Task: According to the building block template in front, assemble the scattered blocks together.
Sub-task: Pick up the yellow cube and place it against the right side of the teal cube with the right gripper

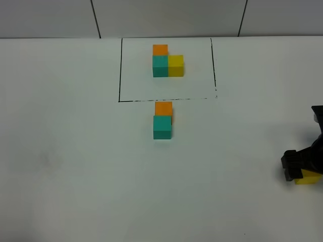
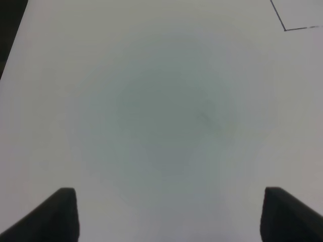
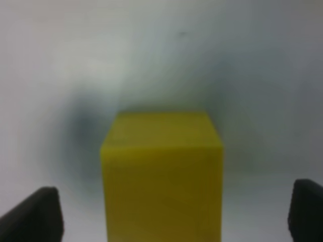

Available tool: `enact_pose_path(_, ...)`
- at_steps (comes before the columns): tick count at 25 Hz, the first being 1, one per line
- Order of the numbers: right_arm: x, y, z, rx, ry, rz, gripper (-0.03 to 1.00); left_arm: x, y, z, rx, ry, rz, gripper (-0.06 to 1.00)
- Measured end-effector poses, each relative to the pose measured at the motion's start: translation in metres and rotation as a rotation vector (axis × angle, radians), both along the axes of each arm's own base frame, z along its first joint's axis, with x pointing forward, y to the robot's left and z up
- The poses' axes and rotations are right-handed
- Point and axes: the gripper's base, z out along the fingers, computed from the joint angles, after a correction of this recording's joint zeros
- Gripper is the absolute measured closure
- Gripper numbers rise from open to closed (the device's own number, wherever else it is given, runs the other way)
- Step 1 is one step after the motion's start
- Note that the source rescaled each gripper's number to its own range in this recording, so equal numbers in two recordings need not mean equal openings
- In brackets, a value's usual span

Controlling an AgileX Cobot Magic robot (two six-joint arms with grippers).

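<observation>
The building block template [image 1: 167, 61] is an L of orange, teal and yellow cubes inside a thin black rectangle [image 1: 119, 75] at the back middle. Just in front of the frame, the scattered orange cube [image 1: 163, 108] and teal cube [image 1: 162, 127] touch in a line. The scattered yellow cube [image 1: 309, 178] lies at the far right edge, partly under my right gripper [image 1: 302, 170]. In the right wrist view the yellow cube [image 3: 162, 176] sits between the spread fingertips [image 3: 35, 217] with gaps on both sides. My left gripper [image 2: 171, 217] is open and empty over bare table.
The white table [image 1: 75, 166] meets a tiled wall [image 1: 166, 17] at the back. A corner of the black frame line [image 2: 285, 29] shows in the left wrist view. The left arm is out of the exterior high view.
</observation>
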Motion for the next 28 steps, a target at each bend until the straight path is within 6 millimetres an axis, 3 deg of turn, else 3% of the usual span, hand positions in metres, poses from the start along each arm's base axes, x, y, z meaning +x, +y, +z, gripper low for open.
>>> enact_pose_path(7,0.001,0.000,-0.003,0.003,0.009,-0.002,0.46,0.000,0.000,0.000,0.000,0.000,0.000,0.14)
enact_pose_path(11,0.000,0.000,-0.003,0.005,0.010,-0.012,0.72,0.000,0.000,0.000,0.000,0.000,0.000,0.14)
enact_pose_path(16,0.001,0.000,-0.003,-0.006,0.010,0.009,0.72,0.000,0.000,0.000,0.000,0.000,0.000,0.14)
enact_pose_path(19,0.011,0.001,0.007,-0.037,-0.008,0.119,0.72,0.000,0.000,0.000,0.000,0.000,0.000,0.14)
enact_pose_path(26,0.032,0.046,0.043,-0.105,0.011,0.842,0.72,0.000,0.000,0.000,0.000,0.000,0.000,0.14)
enact_pose_path(28,0.040,0.060,0.050,-0.087,0.025,0.968,0.72,0.000,0.000,0.000,0.000,0.000,0.000,0.14)
